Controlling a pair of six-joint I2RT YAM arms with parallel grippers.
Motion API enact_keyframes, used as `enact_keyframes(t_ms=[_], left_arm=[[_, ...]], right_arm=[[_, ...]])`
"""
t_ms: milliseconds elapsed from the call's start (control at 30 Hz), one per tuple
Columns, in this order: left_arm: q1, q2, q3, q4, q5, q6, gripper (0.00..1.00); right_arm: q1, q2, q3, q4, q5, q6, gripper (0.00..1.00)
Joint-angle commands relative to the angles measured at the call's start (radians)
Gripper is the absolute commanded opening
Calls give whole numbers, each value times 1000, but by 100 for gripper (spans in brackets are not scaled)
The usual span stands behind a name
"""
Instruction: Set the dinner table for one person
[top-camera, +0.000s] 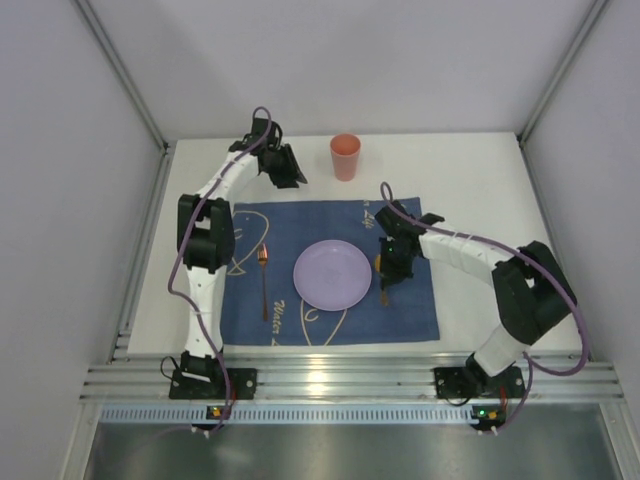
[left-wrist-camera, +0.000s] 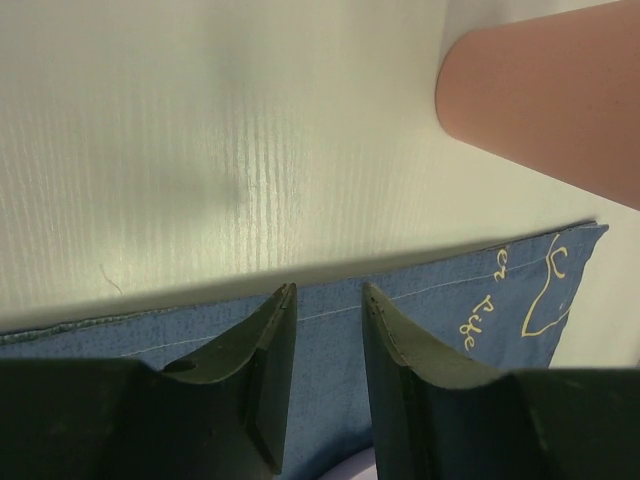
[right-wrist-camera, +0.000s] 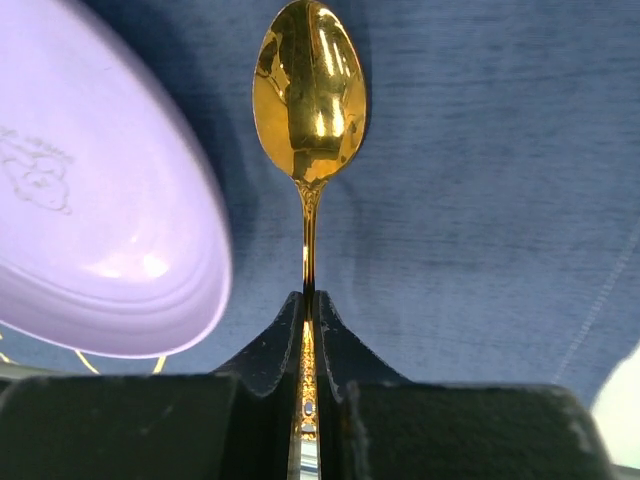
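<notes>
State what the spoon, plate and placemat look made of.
Spoon: likely metal, polished gold finish; it mirrors its surroundings.
Plate: glossy lilac, plastic or glazed ceramic, with soft highlights; cannot tell which.
Placemat: blue woven cloth, matte; visible weave and stitched hem.

Inventory, task items:
1. Placemat (top-camera: 410, 320): blue cloth, pale line drawings + script, lying flat.
2. Plate (top-camera: 332, 275): lilac, round, on placemat ctr.
3. Fork (top-camera: 263, 280): gold, on placemat, L of plate, apart from it.
4. Spoon (right-wrist-camera: 309, 90): gold, shiny, over placemat, just R of plate rim.
5. Cup (top-camera: 345, 157): salmon-pink, upright, beyond placemat's far edge.
</notes>
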Motion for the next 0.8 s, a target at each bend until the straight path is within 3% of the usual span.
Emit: enact_keyframes(t_ms=[0, 100, 133, 167, 233, 267, 433, 767], left_arm=[[-6, 7, 12, 37, 32, -21, 37], [-15, -2, 12, 43, 23, -17, 37], [-19, -9, 10, 45, 20, -16, 37], [-22, -18, 7, 49, 15, -13, 37], [-32, -27, -4, 59, -9, -14, 37], [-35, -42, -23, 77, -14, -22, 37], [-55, -81, -45, 135, -34, -40, 37], [-113, -118, 53, 378, -101, -137, 39]], right_arm=[[42, 40, 16, 78, 4, 35, 0], [56, 83, 31, 18, 28, 40, 0], [57, 88, 33, 6, 33, 37, 21], [56, 95, 36, -8, 42, 32, 35], [57, 97, 45, -31, 47, 8, 55], [57, 94, 55, -37, 47, -1, 60], [56, 56, 115, -114, 76, -75, 66], [33, -281, 197, -295, 185, -182, 69]])
